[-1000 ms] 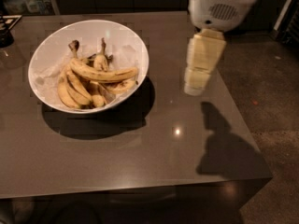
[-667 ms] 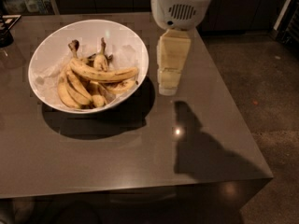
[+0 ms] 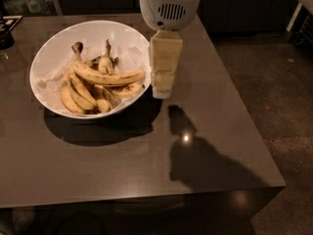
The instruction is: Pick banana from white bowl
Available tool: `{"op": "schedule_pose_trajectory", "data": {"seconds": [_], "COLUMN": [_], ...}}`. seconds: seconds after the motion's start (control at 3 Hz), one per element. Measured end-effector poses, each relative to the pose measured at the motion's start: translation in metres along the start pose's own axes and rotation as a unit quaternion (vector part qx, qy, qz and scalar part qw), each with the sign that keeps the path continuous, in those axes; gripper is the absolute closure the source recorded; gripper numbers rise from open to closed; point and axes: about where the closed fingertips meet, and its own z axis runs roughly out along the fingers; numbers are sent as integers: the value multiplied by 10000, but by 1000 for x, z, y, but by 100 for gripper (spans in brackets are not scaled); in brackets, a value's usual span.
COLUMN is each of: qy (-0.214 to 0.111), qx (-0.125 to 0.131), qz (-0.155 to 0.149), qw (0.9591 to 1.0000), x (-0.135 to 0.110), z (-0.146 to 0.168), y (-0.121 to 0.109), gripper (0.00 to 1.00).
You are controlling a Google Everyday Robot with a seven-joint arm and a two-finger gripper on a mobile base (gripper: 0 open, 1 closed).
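Note:
The white bowl (image 3: 54, 48) stands on the left half of the dark table and holds several yellow bananas. The banana (image 3: 106, 77), the longest one, lies across the top of the pile, curved, with its dark stem end toward the upper left. My gripper (image 3: 161, 91) hangs from the white wrist housing (image 3: 170, 4) and points down just right of the bowl's right rim, above the table. It holds nothing that I can see.
The dark table (image 3: 205, 146) reaches to a front edge near the bottom and a right edge beside the grey floor (image 3: 274, 72). A dark object (image 3: 6, 31) sits at the far left edge. My arm's shadow falls on the table's right front part.
My gripper has moved left across the table, from well right of the bowl to right beside its right rim. The bowl and bananas have not moved.

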Motion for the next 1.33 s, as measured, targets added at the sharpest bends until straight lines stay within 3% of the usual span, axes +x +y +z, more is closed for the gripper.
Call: {"op": "schedule_pose_trajectory", "data": {"seconds": [0.33,0.67,1.0,1.33], "qy": [-163,-354,-505,-662], "qx": [107,14,-246,-535], "qz": [-348,-654,-736,-685], "qw": [9992,9972,9957,9940], "x": [-34,-64,-82,-92], "z": [0,9,27,44], "y": [-17,-29,-31,-31], "gripper": [0,0,16,24]}}
